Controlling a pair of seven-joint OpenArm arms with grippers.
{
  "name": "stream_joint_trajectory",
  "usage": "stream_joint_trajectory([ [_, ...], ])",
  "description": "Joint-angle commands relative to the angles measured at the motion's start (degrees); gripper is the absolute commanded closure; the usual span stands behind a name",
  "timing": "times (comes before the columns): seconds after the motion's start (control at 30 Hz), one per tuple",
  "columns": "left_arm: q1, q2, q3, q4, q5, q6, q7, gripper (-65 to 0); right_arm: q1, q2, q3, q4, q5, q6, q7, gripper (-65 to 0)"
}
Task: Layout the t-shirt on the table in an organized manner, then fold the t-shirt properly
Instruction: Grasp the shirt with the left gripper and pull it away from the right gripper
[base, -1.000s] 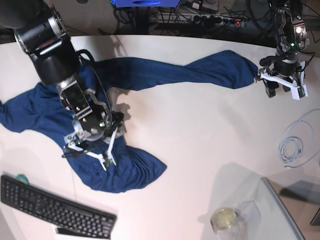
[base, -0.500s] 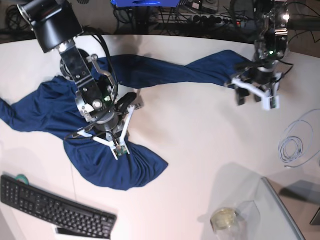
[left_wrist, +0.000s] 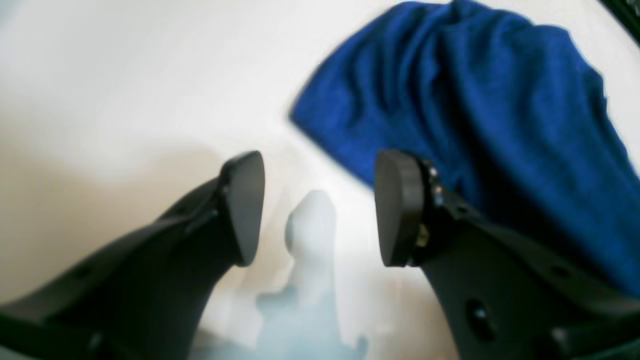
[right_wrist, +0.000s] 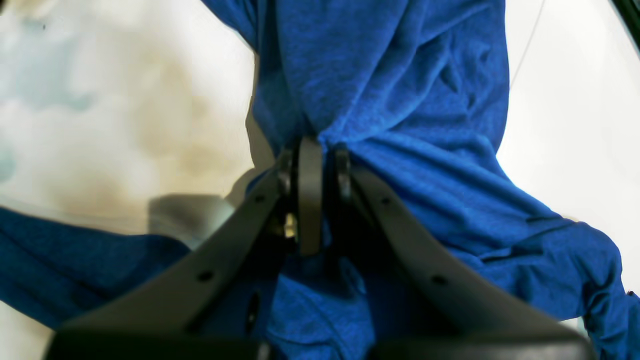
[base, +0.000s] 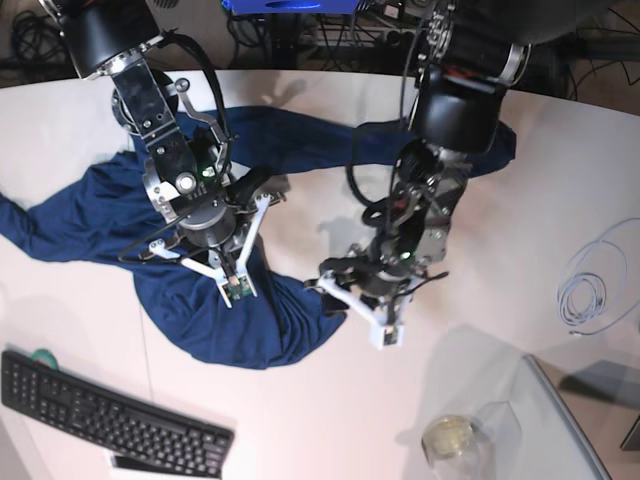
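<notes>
T-shirt (base: 120, 210) bunched, twisted across table (base: 330, 420) from left edge toward far edge — layout unfinished, folding not begun. Right gripper (right_wrist: 312, 165) clamped on cloth; left gripper (left_wrist: 317, 207) half open, empty — just beside hem.

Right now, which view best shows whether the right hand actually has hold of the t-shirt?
The right wrist view: the right hand is shut on a bunched fold of the t-shirt, seen close. The base view shows it raised over the cloth, grip unclear. The left wrist view shows only the open left hand beside the fabric.
</notes>
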Motion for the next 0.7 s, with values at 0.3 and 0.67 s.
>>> stream_joint_trajectory([
  [0.3,-6.6,3.7,-0.6,-10.1,-0.3,-0.1,-1.0,-33.6,0.2,-0.1,0.2,1.2,-0.4,-0.4,1.2,-0.9],
  [0.67,-3.8,2.5,-9.4,-9.6,0.1,-0.1,-1.0,-33.4,0.1,0.6,0.3,1.2,-0.4,-0.4,1.2,-0.9],
])
